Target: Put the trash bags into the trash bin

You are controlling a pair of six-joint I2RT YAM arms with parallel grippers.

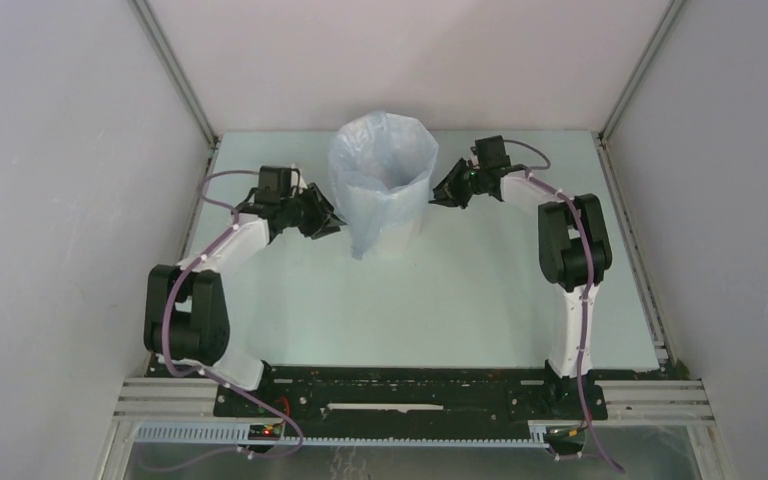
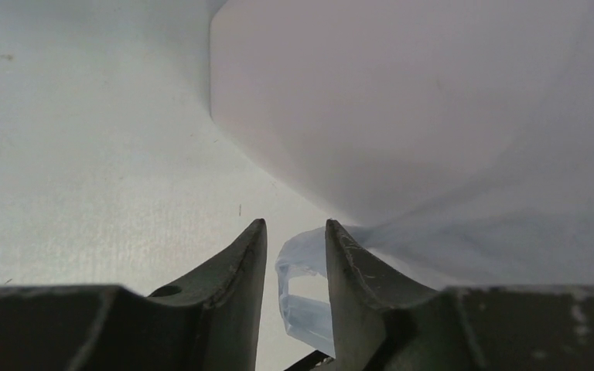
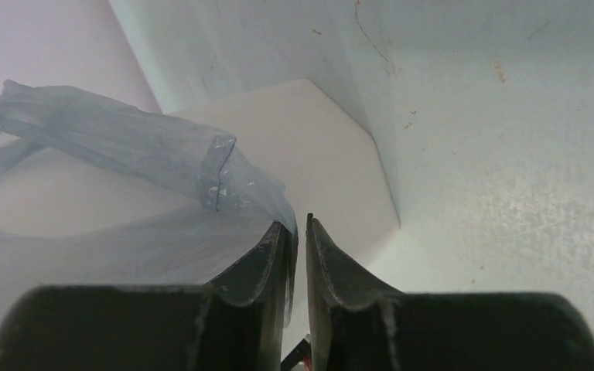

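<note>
Releasing trash bag [image 3: 124,147] beside bin [image 3: 317,147], right gripper [image 3: 300,226].

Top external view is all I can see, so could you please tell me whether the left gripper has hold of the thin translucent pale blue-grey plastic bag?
Observer: In the left wrist view, a fold of the thin pale blue-grey plastic bag lies between the left gripper's fingers, which stand apart and do not pinch it.
Operator: Thank you; and the other arm?
Observer: The right gripper's fingers are almost together, with film running into the slit between them.
Operator: What lies beyond its fingertips?
Observer: A wall of the tall white faceted plastic bin, just past them.
</note>
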